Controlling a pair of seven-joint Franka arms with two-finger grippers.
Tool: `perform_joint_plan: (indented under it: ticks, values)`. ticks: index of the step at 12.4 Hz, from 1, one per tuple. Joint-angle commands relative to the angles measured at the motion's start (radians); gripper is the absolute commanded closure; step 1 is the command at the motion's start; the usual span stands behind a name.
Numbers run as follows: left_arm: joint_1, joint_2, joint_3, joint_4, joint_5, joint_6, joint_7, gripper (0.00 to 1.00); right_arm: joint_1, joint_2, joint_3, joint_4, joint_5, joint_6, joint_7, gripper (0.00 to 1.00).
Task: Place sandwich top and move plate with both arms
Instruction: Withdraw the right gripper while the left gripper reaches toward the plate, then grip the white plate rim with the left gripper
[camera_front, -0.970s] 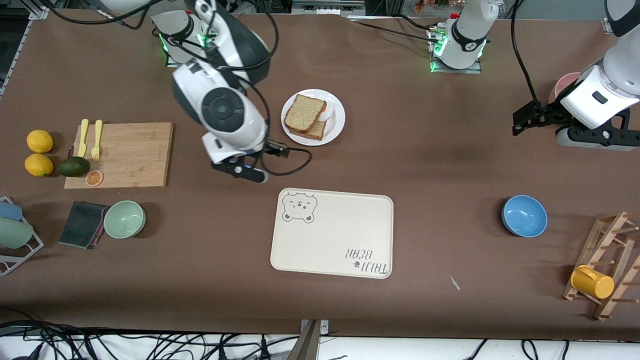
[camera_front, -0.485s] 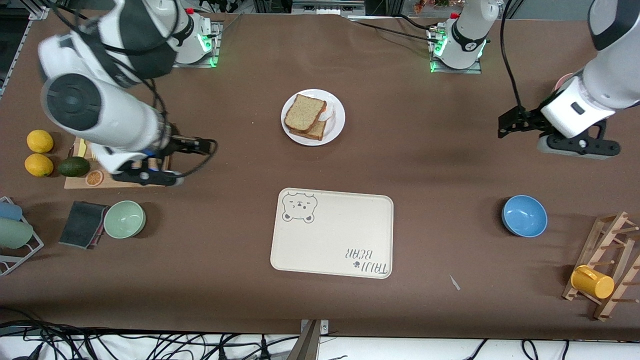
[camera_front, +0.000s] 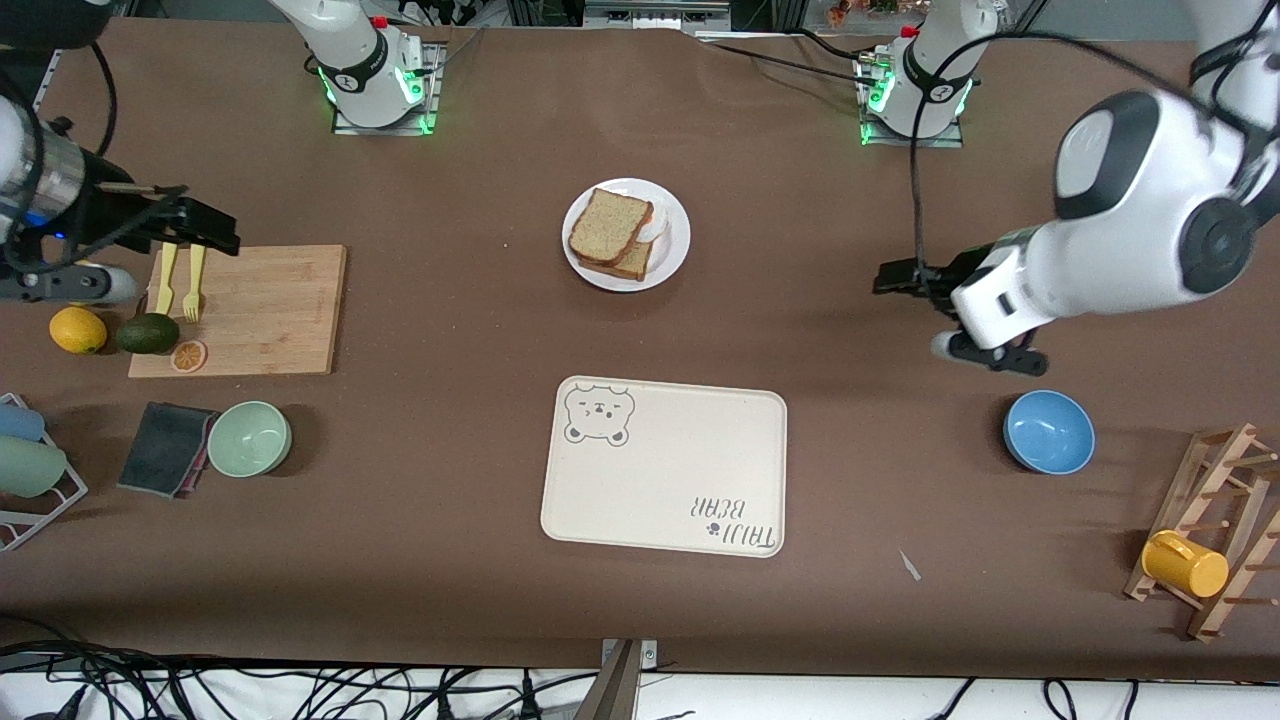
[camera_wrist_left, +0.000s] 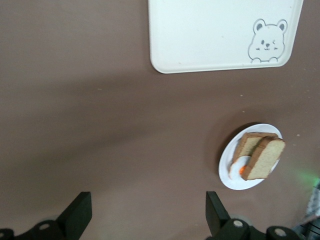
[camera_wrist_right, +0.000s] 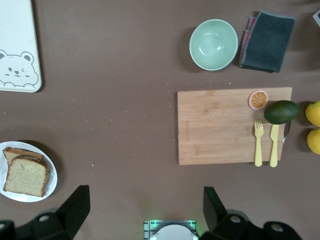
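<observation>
The white plate (camera_front: 676, 252) sits on the table midway between the two arm bases. On it the sandwich top (camera_front: 607, 226) rests slanted over a darker bread slice (camera_front: 634, 264), with a fried egg (camera_front: 655, 222) peeking out beside them. My left gripper (camera_front: 890, 278) hangs open over bare table, toward the left arm's end from the plate, nothing between its fingers. My right gripper (camera_front: 215, 228) is open over the cutting board's end, well away from the plate. Both wrist views show the plate (camera_wrist_left: 250, 184) (camera_wrist_right: 52, 172) and the sandwich top (camera_wrist_left: 262, 159) (camera_wrist_right: 26, 175).
A cream bear-print tray (camera_front: 665, 465) lies nearer the camera than the plate. A blue bowl (camera_front: 1048, 430) and a rack with a yellow mug (camera_front: 1185, 562) stand at the left arm's end. Cutting board (camera_front: 250, 310), green bowl (camera_front: 249, 437), cloth (camera_front: 165, 448) and fruit are at the right arm's end.
The right arm has swung away from beside the plate to over the cutting board's end. The left arm has moved in from its end of the table toward the plate.
</observation>
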Motion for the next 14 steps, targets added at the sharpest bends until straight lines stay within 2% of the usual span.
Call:
perform_joint_plan:
  ticks: [1,3,5,7,8,9,10,11,12,14]
  values:
    - [0.006,0.051,-0.070,-0.054,-0.127,0.053,0.011,0.03,0.006,-0.044,-0.032,-0.083,0.012,0.023,-0.023,0.00]
    - [0.008,0.049,-0.122,-0.147,-0.197,0.148,0.101,0.02,0.006,-0.053,-0.038,-0.114,0.009,0.074,-0.023,0.00]
    - [0.000,0.055,-0.128,-0.239,-0.337,0.190,0.257,0.02,0.005,-0.098,-0.041,-0.202,0.006,0.163,-0.023,0.00]
    - [-0.015,0.039,-0.169,-0.381,-0.434,0.353,0.354,0.03,0.006,-0.144,-0.047,-0.287,0.009,0.246,-0.023,0.00]
    - [-0.013,0.040,-0.229,-0.430,-0.472,0.459,0.360,0.03,0.006,-0.143,-0.046,-0.283,0.007,0.251,-0.023,0.00]
    - [-0.013,0.048,-0.257,-0.466,-0.515,0.539,0.382,0.03,0.008,-0.141,-0.044,-0.280,0.013,0.254,-0.023,0.00]
    - [-0.027,0.063,-0.296,-0.501,-0.605,0.622,0.429,0.07,0.006,-0.141,-0.043,-0.280,0.018,0.254,-0.025,0.00]
    - [-0.035,0.080,-0.321,-0.524,-0.703,0.677,0.495,0.07,0.006,-0.138,-0.043,-0.276,0.018,0.255,-0.025,0.00]
    - [-0.044,0.092,-0.323,-0.549,-0.753,0.714,0.574,0.06,0.006,-0.135,-0.043,-0.275,0.018,0.257,-0.025,0.00]
    - [-0.081,0.141,-0.324,-0.563,-0.843,0.776,0.720,0.14,0.008,-0.126,-0.041,-0.275,0.018,0.258,-0.025,0.00]
